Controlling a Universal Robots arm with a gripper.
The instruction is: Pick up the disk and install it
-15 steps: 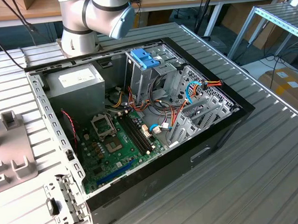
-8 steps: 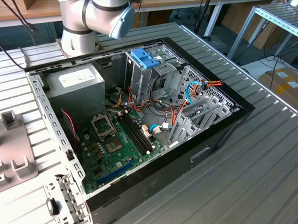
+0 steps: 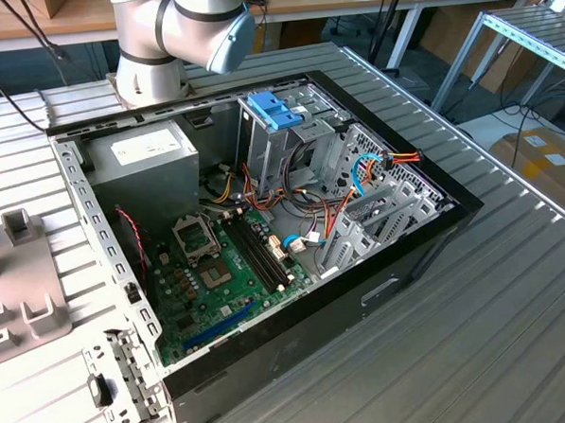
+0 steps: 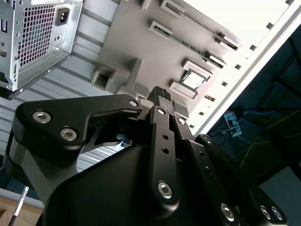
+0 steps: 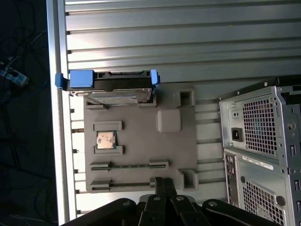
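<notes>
- At the grey holder's [image 5: 141, 141] far end, near the ribbed surface's [image 5: 188, 37] edge, the disk [image 5: 110, 87] sits in its own slot, probably so it can be gripped.
- The fingers [image 5: 159, 184] are together, empty, high above the holder's middle, well apart from the disk.
- A chip [image 5: 105, 140] and raised blocks [image 5: 169, 120] lie between; the computer case [image 5: 263, 150] stands beside.
</notes>
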